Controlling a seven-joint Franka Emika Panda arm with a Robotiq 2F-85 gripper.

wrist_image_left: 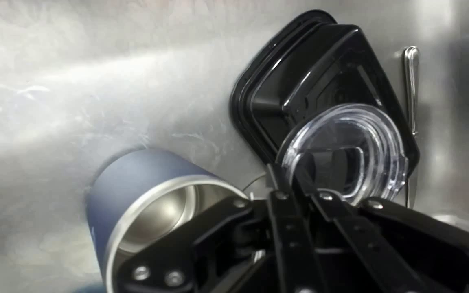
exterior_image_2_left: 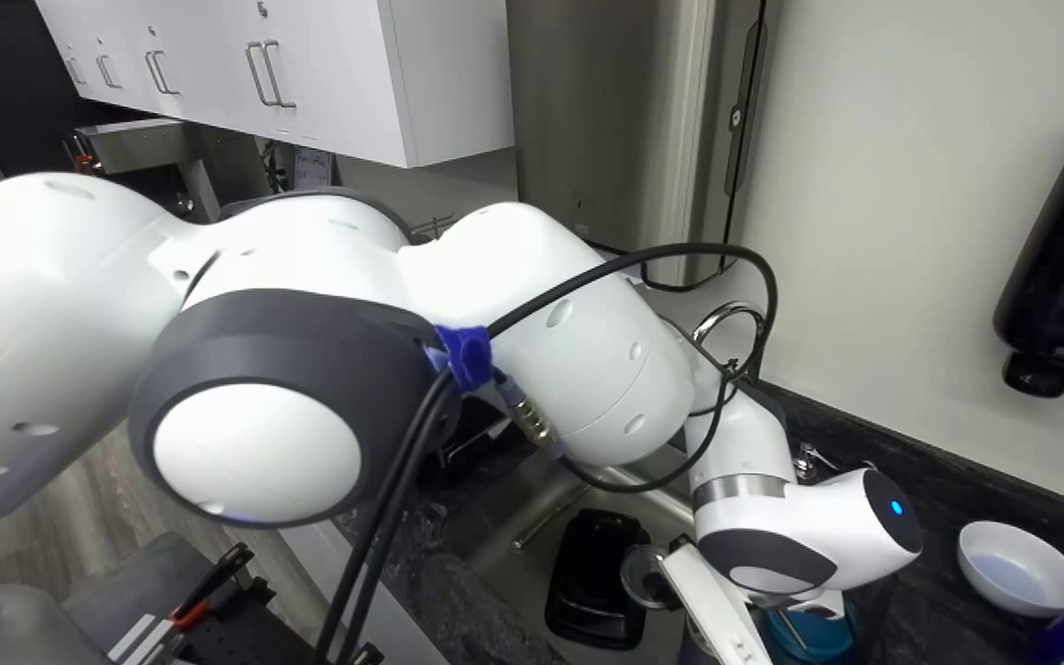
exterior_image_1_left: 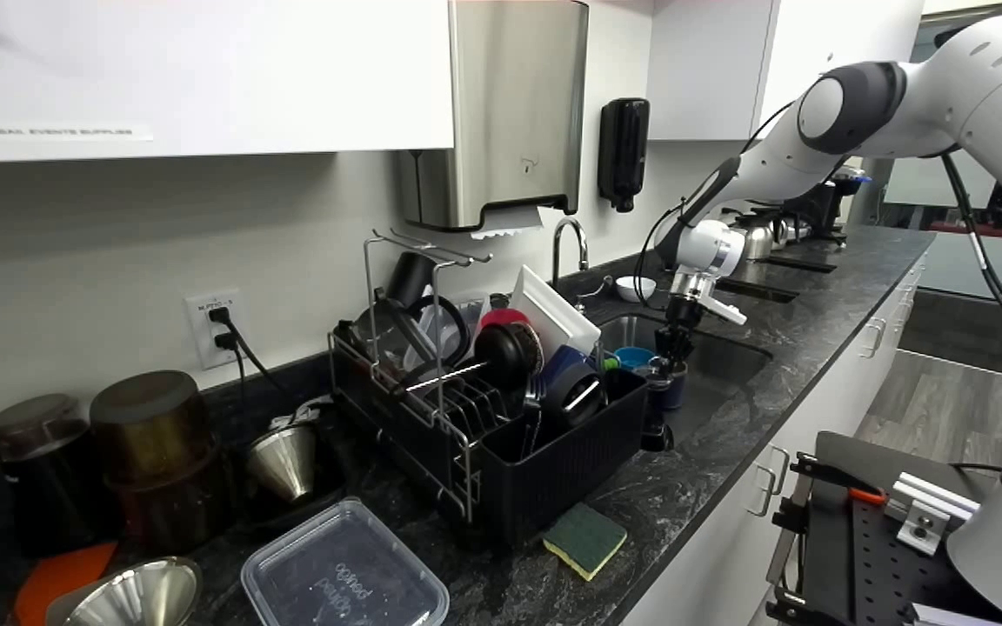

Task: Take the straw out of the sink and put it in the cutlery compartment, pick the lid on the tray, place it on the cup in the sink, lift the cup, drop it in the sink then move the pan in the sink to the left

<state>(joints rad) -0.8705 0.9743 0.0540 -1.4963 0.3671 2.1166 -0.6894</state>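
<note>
the black gripper [wrist_image_left: 289, 173] clamps the rim of the round clear plastic lid [wrist_image_left: 342, 142] over the black rectangular plastic tray [wrist_image_left: 324, 77]; clearance is uncertain. in the grey metal sink [wrist_image_left: 75, 81], the tray lies toward the edge by the black dish rack [exterior_image_1_left: 557, 482], near the blue cylindrical cup [wrist_image_left: 136, 175].

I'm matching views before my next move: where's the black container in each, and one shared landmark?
In an exterior view: black container, right of centre, below middle.
In an exterior view: black container, bottom, near centre.
In the wrist view: black container, upper right, partly behind the clear lid.
Shared landmark: the metal sink.
</note>
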